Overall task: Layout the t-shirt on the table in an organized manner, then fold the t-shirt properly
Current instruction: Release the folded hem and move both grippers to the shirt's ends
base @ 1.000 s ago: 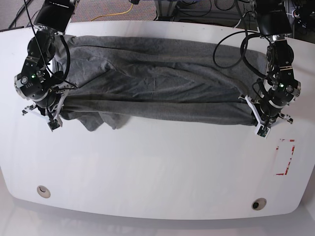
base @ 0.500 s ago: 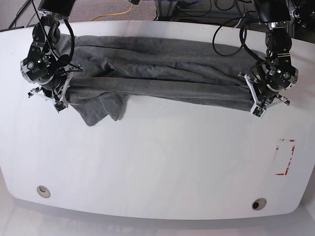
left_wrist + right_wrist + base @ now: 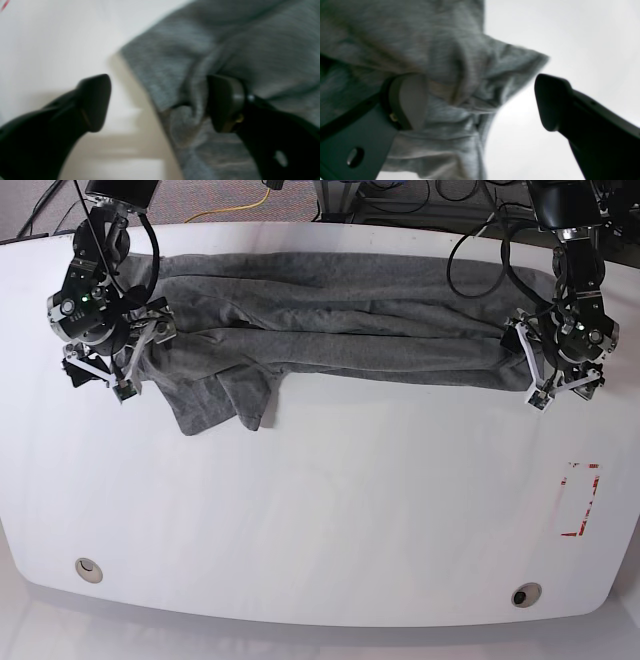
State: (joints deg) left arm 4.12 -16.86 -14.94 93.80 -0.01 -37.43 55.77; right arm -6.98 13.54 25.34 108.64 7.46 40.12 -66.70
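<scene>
1. White table (image 3: 320, 510) fills the base view, with the t-shirt (image 3: 340, 330) bunched in a long band across the upper part.
2. Left gripper (image 3: 157, 102) and right gripper (image 3: 482, 100) both gape wide, holding nothing, cloth resting against 1 inner finger each.
3. Best next: regrip the hem corners and pull flat.
4. Wrist views are blurred; sleeves and collar stay hard to find.

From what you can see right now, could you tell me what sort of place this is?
Probably a robotics lab or test bench, not a home. Two arms work a t-shirt on a white table marked with a red tape rectangle, and loose cables run over carpet behind it.
</scene>
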